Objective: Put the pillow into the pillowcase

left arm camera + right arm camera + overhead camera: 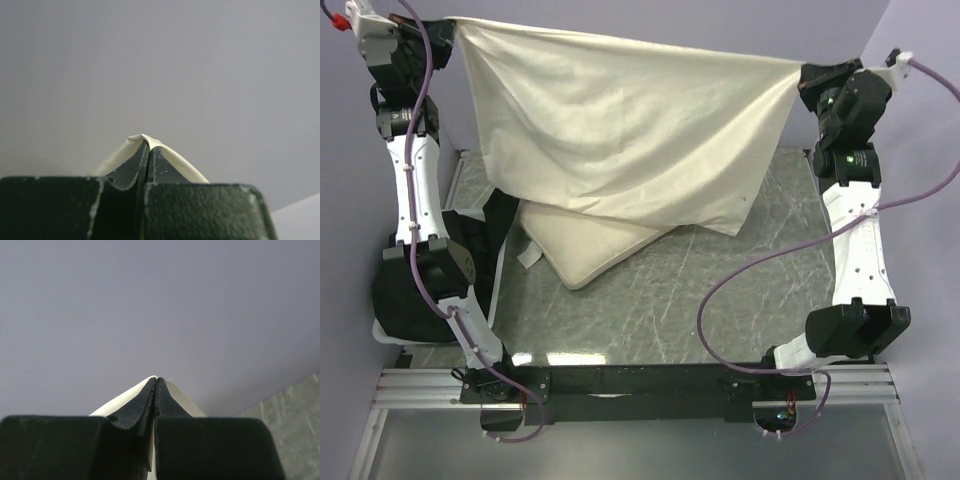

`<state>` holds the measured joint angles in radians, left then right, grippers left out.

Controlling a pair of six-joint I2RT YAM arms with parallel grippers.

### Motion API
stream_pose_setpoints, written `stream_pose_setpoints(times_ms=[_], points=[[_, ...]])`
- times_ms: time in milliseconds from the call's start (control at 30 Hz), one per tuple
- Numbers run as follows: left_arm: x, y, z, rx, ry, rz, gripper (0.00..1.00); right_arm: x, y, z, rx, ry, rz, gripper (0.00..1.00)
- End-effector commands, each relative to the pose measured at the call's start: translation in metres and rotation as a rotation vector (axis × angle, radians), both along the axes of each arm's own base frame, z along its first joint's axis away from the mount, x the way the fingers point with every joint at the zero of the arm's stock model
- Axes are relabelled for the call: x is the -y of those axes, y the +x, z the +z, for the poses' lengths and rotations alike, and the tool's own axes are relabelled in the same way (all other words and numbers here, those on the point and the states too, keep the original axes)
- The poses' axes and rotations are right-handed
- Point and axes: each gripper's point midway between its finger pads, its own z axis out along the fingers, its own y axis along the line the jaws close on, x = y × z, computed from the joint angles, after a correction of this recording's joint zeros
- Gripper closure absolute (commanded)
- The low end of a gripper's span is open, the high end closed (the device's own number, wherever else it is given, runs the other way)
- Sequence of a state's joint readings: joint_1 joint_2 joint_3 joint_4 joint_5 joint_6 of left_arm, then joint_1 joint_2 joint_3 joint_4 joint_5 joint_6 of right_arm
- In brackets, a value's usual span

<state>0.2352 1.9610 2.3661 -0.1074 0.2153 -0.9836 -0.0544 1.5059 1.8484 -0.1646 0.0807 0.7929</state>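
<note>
Stretched high between the two arms, the pillowcase hangs like a curtain over the far half of the table, its lower edge sagging onto the pillow. It looks thin, limp and light. It will likely droop and fold wherever it is unsupported, so corners and hems are the sensible holds. Which edge is the mouth cannot be told.

The pillow lies flat on the table beneath the cloth, left of centre, with only its near corner showing. It appears plump, soft and compressible, bulky rather than heavy. A seamed edge or corner would give the fingers something to pinch.

The left gripper is clamped tight on one upper corner of the pillowcase, cream cloth pinched between its jaws. The right gripper is likewise closed on the opposite upper corner.
</note>
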Motion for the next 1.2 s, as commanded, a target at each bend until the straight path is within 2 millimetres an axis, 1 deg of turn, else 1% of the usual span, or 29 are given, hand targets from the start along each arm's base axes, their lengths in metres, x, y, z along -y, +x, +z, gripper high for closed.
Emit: stream_pose_setpoints(times_ms=[0,33,67,100,133,167,200,233,267,300,333,367,433,467,500,533,567,633,667,700,733,800,833,900,933,1000,1033,1100,1167], points=[[0.01,-0.046,0.043,0.133,0.003,-0.03,0.99,0.007,-0.043,0.013,0.098,0.037,-0.012,1.0],[0.004,-0.038,0.012,0.06,-0.014,-0.019,0.99,0.003,-0.048,0.002,0.089,0.038,0.006,1.0],[0.0,-0.053,0.017,0.057,-0.017,0.001,0.99,-0.001,-0.046,-0.038,0.017,0.045,0.026,1.0],[-0.003,-0.056,0.01,0.036,-0.021,0.004,0.99,-0.003,-0.064,-0.037,0.037,0.048,0.034,1.0],[-0.007,-0.055,-0.009,-0.024,-0.038,0.005,0.99,-0.006,-0.069,-0.05,0.019,0.051,0.043,1.0],[-0.014,-0.064,-0.009,-0.044,-0.042,0.019,0.99,-0.007,-0.072,-0.075,-0.029,0.039,0.053,1.0],[-0.018,-0.068,-0.014,-0.072,-0.051,0.034,0.99,-0.009,-0.087,-0.075,-0.018,0.031,0.056,1.0],[-0.02,-0.069,-0.029,-0.118,-0.061,0.034,0.99,-0.009,-0.094,-0.085,-0.038,0.033,0.054,1.0],[-0.02,-0.084,-0.022,-0.108,-0.043,0.042,0.99,-0.014,-0.097,-0.109,-0.073,0.039,0.078,1.0],[-0.021,-0.091,-0.025,-0.121,-0.038,0.048,0.99,-0.016,-0.112,-0.103,-0.043,0.032,0.081,1.0],[-0.022,-0.096,-0.031,-0.138,-0.033,0.063,0.99,-0.016,-0.117,-0.109,-0.055,0.031,0.076,1.0],[-0.019,-0.113,-0.022,-0.128,0.002,0.074,0.99,-0.014,-0.123,-0.11,-0.061,0.025,0.065,1.0],[-0.013,-0.127,-0.018,-0.125,0.043,0.067,0.99,-0.009,-0.138,-0.104,-0.059,0.013,0.036,1.0],[-0.005,-0.145,-0.007,-0.097,0.083,0.059,0.99,-0.007,-0.146,-0.091,-0.039,0.004,0.019,1.0],[0.001,-0.154,-0.003,-0.086,0.096,0.049,0.99,-0.003,-0.155,-0.088,-0.051,0.008,-0.007,1.0],[0.006,-0.16,-0.009,-0.09,0.105,0.032,0.99,-0.002,-0.164,-0.073,-0.022,0.005,-0.016,1.0],[0.019,-0.182,0.003,-0.051,0.131,0.013,0.99,-0.001,-0.17,-0.067,-0.012,0.001,-0.02,1.0],[0.031,-0.198,0.0,-0.048,0.145,-0.021,0.99,-0.001,-0.188,-0.049,0.019,-0.004,-0.032,1.0],[0.041,-0.219,0.009,-0.02,0.175,-0.021,0.99,-0.001,-0.193,-0.043,0.028,-0.007,-0.036,1.0],[0.045,-0.226,0.005,-0.036,0.178,-0.023,0.99,0.0,-0.201,-0.04,0.029,-0.012,-0.042,1.0],[0.049,-0.237,0.009,-0.027,0.19,-0.018,0.99,0.001,-0.209,-0.025,0.057,-0.015,-0.054,1.0],[0.052,-0.264,0.016,-0.031,0.199,0.021,0.99,0.004,-0.216,-0.018,0.056,-0.019,-0.071,1.0],[0.054,-0.277,0.021,-0.021,0.219,0.038,0.99,0.007,-0.226,-0.002,0.088,-0.026,-0.097,1.0],[0.052,-0.29,0.031,-0.017,0.219,0.078,0.99,0.011,-0.232,0.007,0.09,-0.03,-0.12,1.0],[0.05,-0.288,0.021,-0.07,0.208,0.08,0.99,0.012,-0.24,0.022,0.122,-0.038,-0.131,1.0],[0.043,-0.284,0.014,-0.115,0.192,0.103,0.99,0.013,-0.232,0.023,0.091,-0.04,-0.13,1.0],[0.038,-0.271,-0.002,-0.175,0.169,0.1,0.99,0.012,-0.232,0.029,0.097,-0.041,-0.127,1.0],[0.034,-0.251,-0.029,-0.257,0.148,0.075,0.99,0.009,-0.215,0.018,0.06,-0.04,-0.102,1.0],[0.034,-0.227,-0.056,-0.322,0.135,0.053,0.99,0.009,-0.189,-0.016,-0.023,-0.026,-0.087,1.0]])
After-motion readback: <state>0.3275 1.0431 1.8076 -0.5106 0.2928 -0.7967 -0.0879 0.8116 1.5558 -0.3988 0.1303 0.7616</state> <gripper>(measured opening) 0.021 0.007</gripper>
